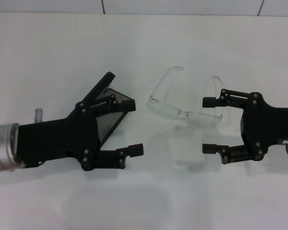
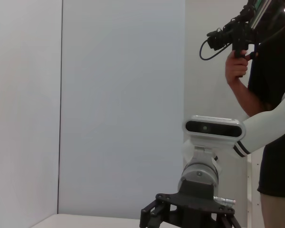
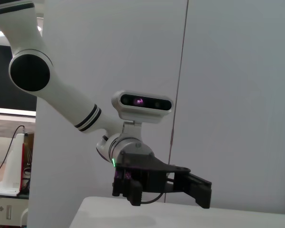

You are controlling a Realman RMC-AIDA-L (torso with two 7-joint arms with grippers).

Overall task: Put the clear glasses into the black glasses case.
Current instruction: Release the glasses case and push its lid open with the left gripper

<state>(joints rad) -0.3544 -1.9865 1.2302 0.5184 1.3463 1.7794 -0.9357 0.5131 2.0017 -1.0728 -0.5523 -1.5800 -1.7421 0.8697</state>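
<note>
Well above the white table (image 1: 48,57) both arms reach in. Behind the left pincer (image 1: 122,127), whose jaws stand apart and hold nothing, the case (image 1: 110,108) lies open, its lid up. Just ahead of the right pincer (image 1: 210,125), jaws also apart, the glasses (image 1: 187,114) rest unfolded, one lens corner below its tips. Looks like the pickup step; next, it should come down and close gently on the frame.
</note>
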